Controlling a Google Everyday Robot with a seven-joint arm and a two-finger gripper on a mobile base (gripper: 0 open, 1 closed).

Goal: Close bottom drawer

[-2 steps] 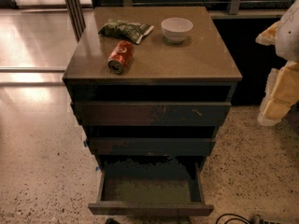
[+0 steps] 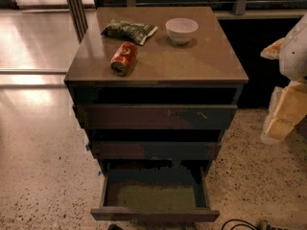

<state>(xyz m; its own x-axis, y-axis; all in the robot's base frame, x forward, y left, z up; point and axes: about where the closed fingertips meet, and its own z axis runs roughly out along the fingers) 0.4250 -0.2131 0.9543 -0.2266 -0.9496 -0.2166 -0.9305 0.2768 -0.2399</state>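
You've got the dark brown-grey, flat-fronted bottom drawer (image 2: 154, 214) standing wide open at the near edge, olive-grey floor showing. The pale blocky gripper (image 2: 284, 116) hangs at the right, well apart from it. It's released, not clenched.

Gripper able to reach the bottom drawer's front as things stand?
Likely yes: the gripper hangs right of the cabinet, apart from it, and the bottom drawer is pulled out, with open floor between them.

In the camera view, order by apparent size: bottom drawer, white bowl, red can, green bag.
Largest: bottom drawer
Then green bag
white bowl and red can look alike, so unranked.
The gripper hangs at the right edge.
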